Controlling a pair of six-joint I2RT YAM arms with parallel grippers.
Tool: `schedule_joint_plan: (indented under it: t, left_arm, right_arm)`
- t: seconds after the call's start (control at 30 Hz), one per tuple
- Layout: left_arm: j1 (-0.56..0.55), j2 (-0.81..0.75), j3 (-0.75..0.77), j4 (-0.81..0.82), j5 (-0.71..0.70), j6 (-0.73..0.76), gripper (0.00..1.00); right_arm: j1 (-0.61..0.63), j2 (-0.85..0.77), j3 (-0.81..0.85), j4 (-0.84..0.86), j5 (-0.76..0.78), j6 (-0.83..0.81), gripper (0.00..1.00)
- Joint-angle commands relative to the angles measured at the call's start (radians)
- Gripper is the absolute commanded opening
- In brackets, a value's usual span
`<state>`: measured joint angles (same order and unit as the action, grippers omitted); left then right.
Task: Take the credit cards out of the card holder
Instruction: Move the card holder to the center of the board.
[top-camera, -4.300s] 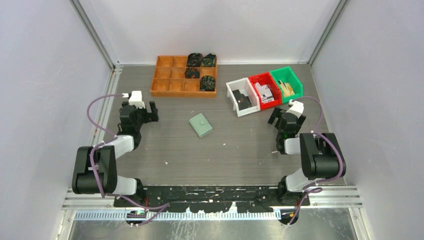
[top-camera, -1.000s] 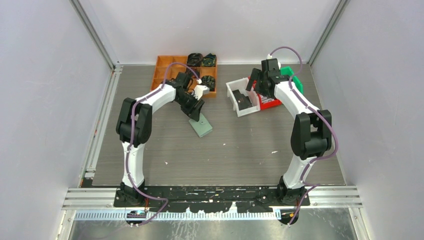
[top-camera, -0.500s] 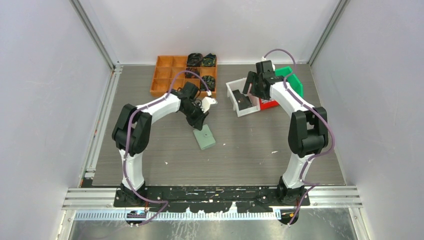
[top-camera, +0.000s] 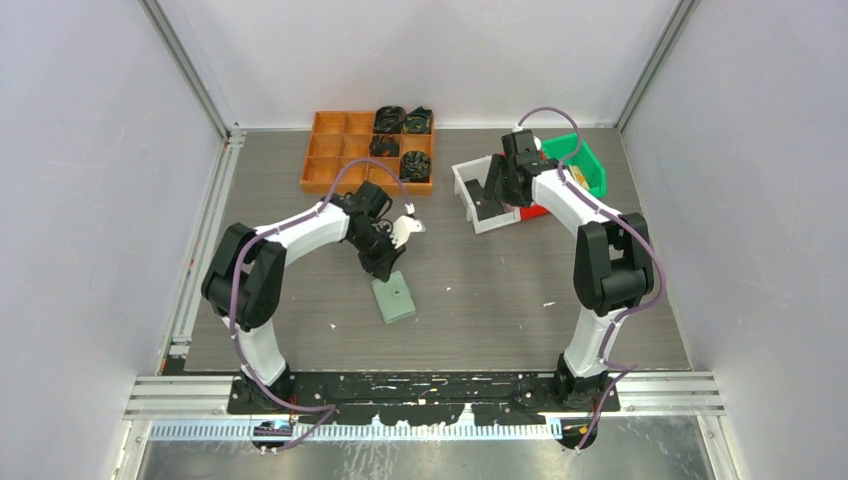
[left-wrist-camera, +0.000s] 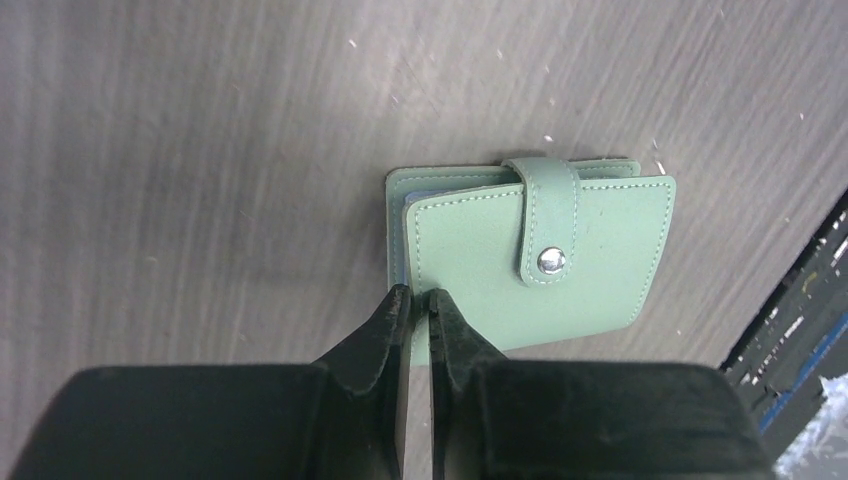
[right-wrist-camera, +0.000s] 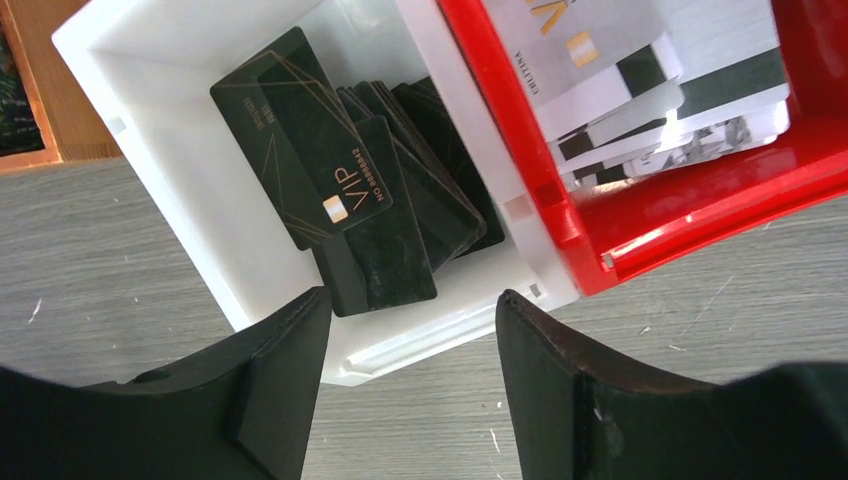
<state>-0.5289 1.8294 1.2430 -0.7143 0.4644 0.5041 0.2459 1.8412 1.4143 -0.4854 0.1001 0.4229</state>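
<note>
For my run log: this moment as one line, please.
card holder: snapped closed | left gripper: shut, tips on it | right gripper: open over white bin

The card holder (left-wrist-camera: 540, 260) was snapped shut, so I could not see the credit cards inside it. The left gripper (left-wrist-camera: 418, 297) covered part of the holder's far edge. Its fingers (left-wrist-camera: 385, 330) were nearly together, and I could not tell if they pinched that edge or just pressed on it. From the right wrist, the white bin (right-wrist-camera: 180, 150) was cut off at the top, and the red bin (right-wrist-camera: 700, 180) at the top and right. The top black card (right-wrist-camera: 300, 150) hid part of the pile under it. Its small print was too tiny to read. From above, the right arm (top-camera: 570, 195) hid part of the green bin (top-camera: 597, 172).
</note>
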Motion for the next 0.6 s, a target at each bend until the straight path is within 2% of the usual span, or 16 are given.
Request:
schedule_joint_plan:
  t: [0.0,0.1,0.23,0.37,0.47,0.57]
  left_arm:
    - [0.004,-0.064,-0.04,-0.062,0.018,0.013,0.08]
    - [0.003,-0.078,-0.031,-0.083,0.018,0.002,0.17]
    - [0.005,-0.119,-0.002,-0.108,0.03,-0.025,0.43]
    - [0.025,-0.149,0.077,-0.137,0.064,-0.089,0.55]
    - [0.059,-0.152,0.163,-0.178,0.095,-0.135,0.62]
    - [0.101,-0.151,0.246,-0.227,0.124,-0.172,0.66]
  right_arm:
    - [0.021,-0.037,-0.016,0.044,0.026,0.015,0.66]
    - [0.03,-0.039,-0.02,0.043,0.037,0.016,0.63]
    - [0.033,-0.057,0.013,0.015,0.07,-0.008,0.63]
    - [0.032,-0.085,0.072,-0.029,0.121,-0.046,0.64]
    - [0.024,-0.084,0.116,-0.049,0.176,-0.069,0.69]
    - [-0.005,-0.056,0.161,-0.066,0.161,-0.076,0.71]
